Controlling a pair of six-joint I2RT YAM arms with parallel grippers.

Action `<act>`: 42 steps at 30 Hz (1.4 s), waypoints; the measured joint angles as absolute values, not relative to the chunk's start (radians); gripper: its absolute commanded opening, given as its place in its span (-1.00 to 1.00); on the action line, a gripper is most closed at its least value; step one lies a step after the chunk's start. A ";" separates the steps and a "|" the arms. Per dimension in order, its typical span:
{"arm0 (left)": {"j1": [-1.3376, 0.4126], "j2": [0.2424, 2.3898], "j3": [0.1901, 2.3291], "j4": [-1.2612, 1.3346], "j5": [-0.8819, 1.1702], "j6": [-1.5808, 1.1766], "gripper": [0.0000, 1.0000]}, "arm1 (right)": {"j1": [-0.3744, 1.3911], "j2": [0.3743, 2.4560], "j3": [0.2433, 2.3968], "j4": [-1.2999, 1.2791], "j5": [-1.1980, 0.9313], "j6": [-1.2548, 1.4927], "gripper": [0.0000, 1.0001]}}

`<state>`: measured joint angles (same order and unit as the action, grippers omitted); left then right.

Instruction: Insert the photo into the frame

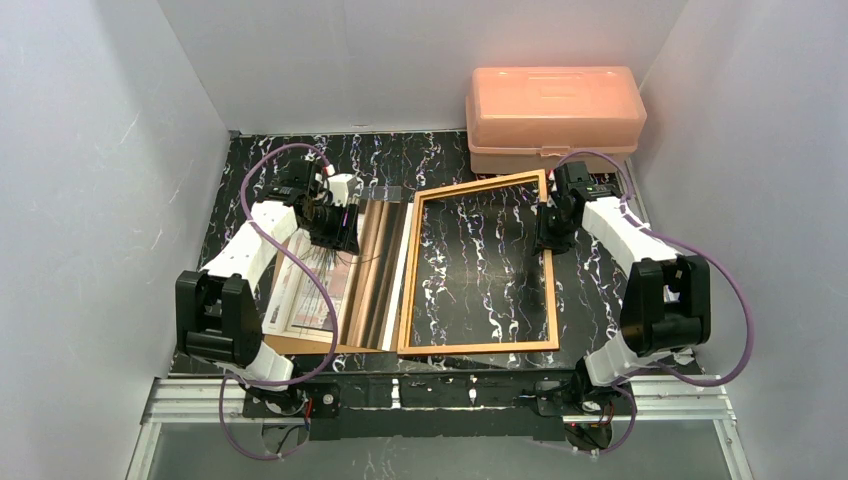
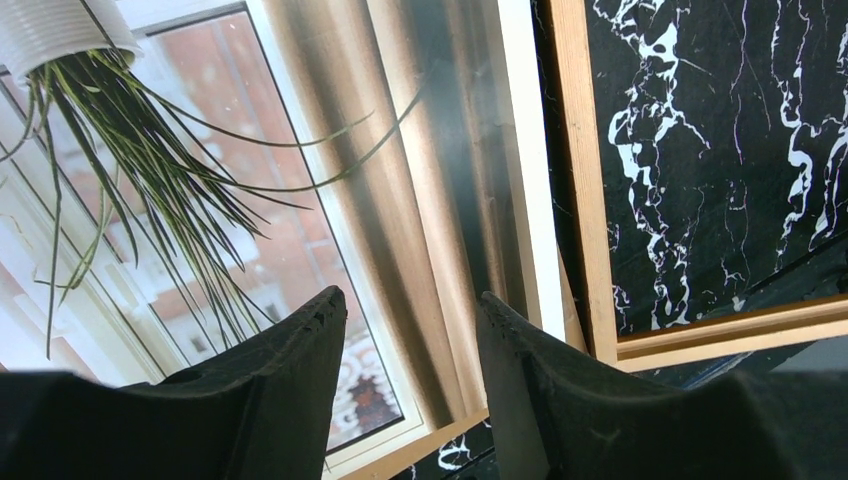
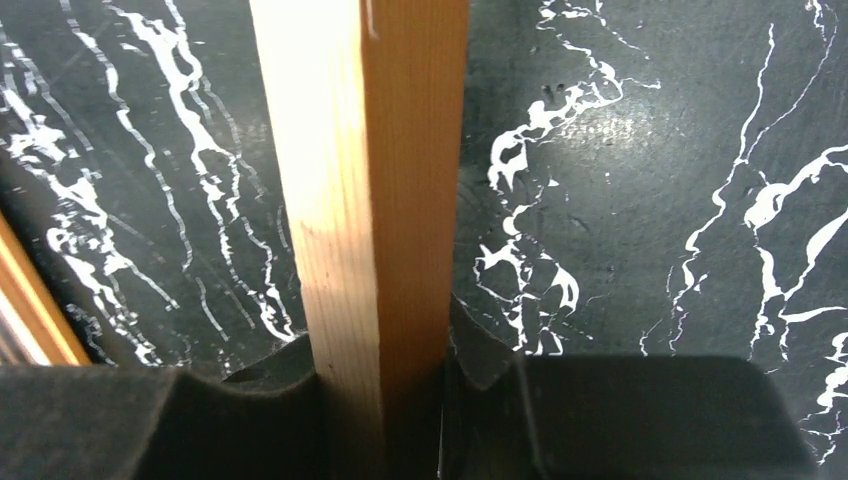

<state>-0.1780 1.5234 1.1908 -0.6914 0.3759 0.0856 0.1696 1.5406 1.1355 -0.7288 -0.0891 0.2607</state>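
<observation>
The photo (image 1: 350,275) lies face up on the table left of the frame, with beige, brown and white bands and a plant with thin dark leaves. In the left wrist view the photo (image 2: 300,200) fills most of the picture. The frame (image 1: 478,345), thin orange-brown wood, is mid-table, its right side lifted, with bare table inside it. My left gripper (image 1: 335,228) is open over the photo's far end; its jaws (image 2: 408,295) stand apart with nothing between them. My right gripper (image 1: 551,228) is around the frame's right rail (image 3: 365,180), one finger on each side of it (image 3: 380,345).
A brown backing board (image 1: 300,346) lies under the photo, its edge showing at the near left and in the left wrist view (image 2: 440,432). A pink plastic box (image 1: 555,115) stands at the back right, just behind the frame's far corner. White walls close in both sides.
</observation>
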 measured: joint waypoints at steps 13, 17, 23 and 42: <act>-0.156 1.529 1.224 -0.753 0.387 0.082 0.00 | 0.165 1.630 1.143 -0.693 0.051 0.237 -0.13; -0.121 1.530 1.238 -0.768 0.397 0.083 0.01 | 0.166 1.630 1.143 -0.678 0.084 0.252 0.01; -0.016 1.578 1.312 -0.821 0.435 0.101 0.11 | 0.306 1.622 1.159 -0.638 0.181 0.316 0.49; 0.341 1.750 1.436 -0.962 0.327 0.289 -0.12 | 0.867 2.301 1.966 -0.481 0.191 0.425 0.49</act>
<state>0.3412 1.7500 1.4361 -0.9619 0.3275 0.2893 0.8673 2.3009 1.9656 -0.4812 0.1905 0.4248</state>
